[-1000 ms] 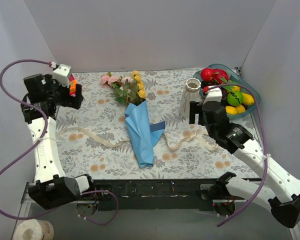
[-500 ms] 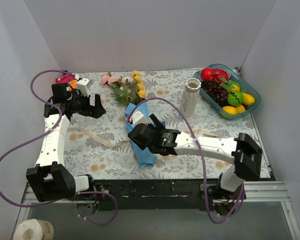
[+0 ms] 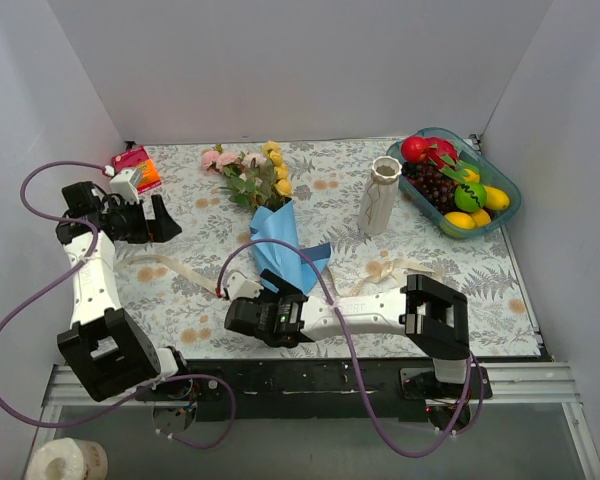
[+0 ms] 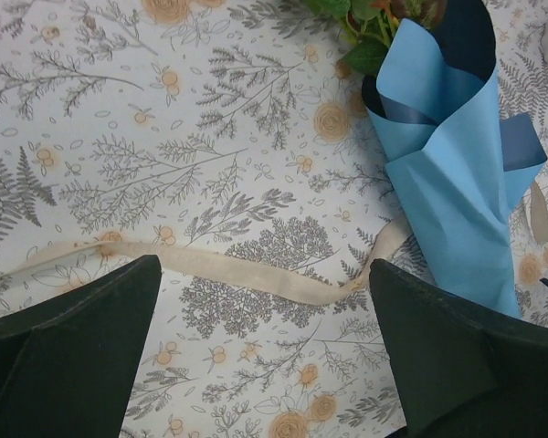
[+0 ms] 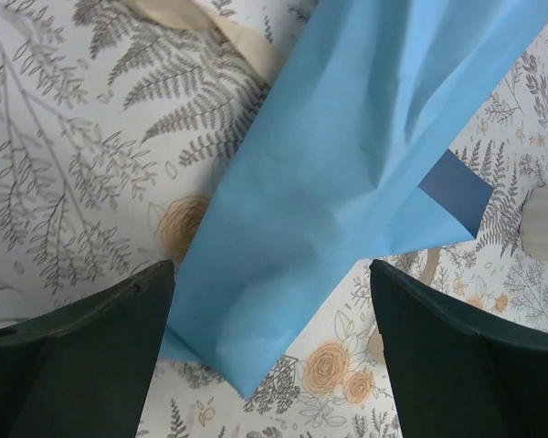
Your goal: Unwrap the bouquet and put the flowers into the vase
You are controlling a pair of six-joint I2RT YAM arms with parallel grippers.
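Your right gripper point(image 5: 269, 360) hangs splayed over the bouquet's point(image 3: 278, 235) paper tip, gripping nothing (the top view hides that tip under the wrist). Your left gripper point(image 4: 265, 356), spread too, is empty above the ribbon point(image 4: 256, 274). Farther back, the flowers point(image 3: 252, 178) lie mid-table, cropped in the left wrist view. The vase point(image 3: 380, 200) stands to their right.

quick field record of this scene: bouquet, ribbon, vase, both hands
bouquet: lying on the table, flowers wrapped in blue paper
ribbon: untied, flat on the table
vase: upright, no flowers in it, right of the bouquet
left hand: open, over the ribbon, holding nothing
right hand: open, over the paper's lower end, not gripping
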